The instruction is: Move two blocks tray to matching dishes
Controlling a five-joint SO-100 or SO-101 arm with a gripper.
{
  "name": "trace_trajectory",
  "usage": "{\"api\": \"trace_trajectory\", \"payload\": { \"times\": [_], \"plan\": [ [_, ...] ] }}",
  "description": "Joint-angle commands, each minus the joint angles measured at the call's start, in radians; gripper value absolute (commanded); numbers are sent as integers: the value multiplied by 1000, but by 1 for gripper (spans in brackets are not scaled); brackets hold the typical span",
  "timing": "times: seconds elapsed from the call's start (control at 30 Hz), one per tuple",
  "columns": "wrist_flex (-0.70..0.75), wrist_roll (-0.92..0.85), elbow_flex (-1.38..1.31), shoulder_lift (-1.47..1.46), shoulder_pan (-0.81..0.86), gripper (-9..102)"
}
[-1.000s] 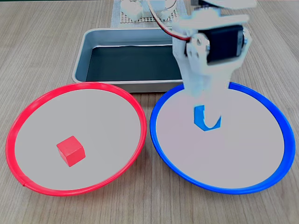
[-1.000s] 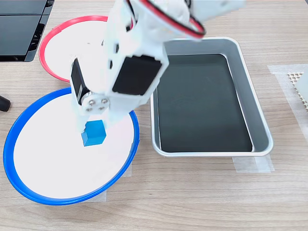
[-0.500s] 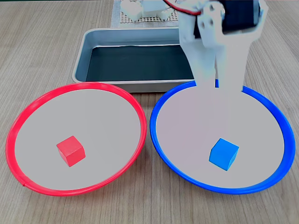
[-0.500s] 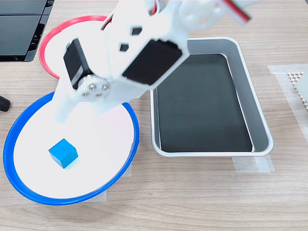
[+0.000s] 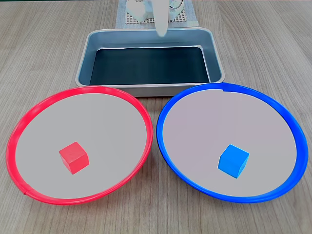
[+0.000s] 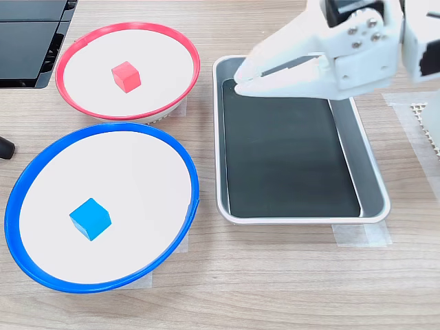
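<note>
One fixed view: wood-grain table (image 5: 44, 44). Matte red block (image 5: 73, 157) sits in the red-rimmed dish (image 5: 146, 124), left of centre. Matte blue block (image 5: 233, 160) sits in the blue-rimmed dish (image 5: 161, 126), right of centre. Both dishes round, shallow, pale grey centres. Grey metal tray (image 5: 214, 53) behind them: rounded corners, raised rim, dark bottom, nothing in it. A white finger (image 5: 160, 19) pokes in at the top edge.

Other fixed view: white plastic claw (image 6: 239, 72) hangs over the tray's (image 6: 371, 206) far end, tips nearly closed, pinching nothing. Blue block (image 6: 89, 218) in the blue-rimmed dish (image 6: 194, 185), well apart from the claw; red block (image 6: 126, 75) in the red-rimmed dish (image 6: 194, 58).

Half a second ago the claw was over the blue-rimmed dish; blocks haven't shifted.
</note>
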Motion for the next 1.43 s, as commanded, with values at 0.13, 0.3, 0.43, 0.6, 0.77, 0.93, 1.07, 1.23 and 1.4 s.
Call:
{"api": "trace_trajectory", "payload": {
  "times": [0.13, 0.3, 0.43, 0.6, 0.77, 0.93, 1.07, 1.23, 1.4],
  "plan": [
    [307, -12, 25, 190, -12, 0],
    [535, -28, 26, 304, 2, 0],
    [696, -29, 26, 400, 18, 0],
    [727, -23, 26, 422, 25, 0],
    [729, -20, 26, 422, 26, 0],
    [729, -20, 26, 422, 26, 0],
    [729, -20, 26, 422, 26, 0],
    [729, -20, 26, 422, 26, 0],
    [729, -20, 26, 422, 26, 0]
  ]
}}
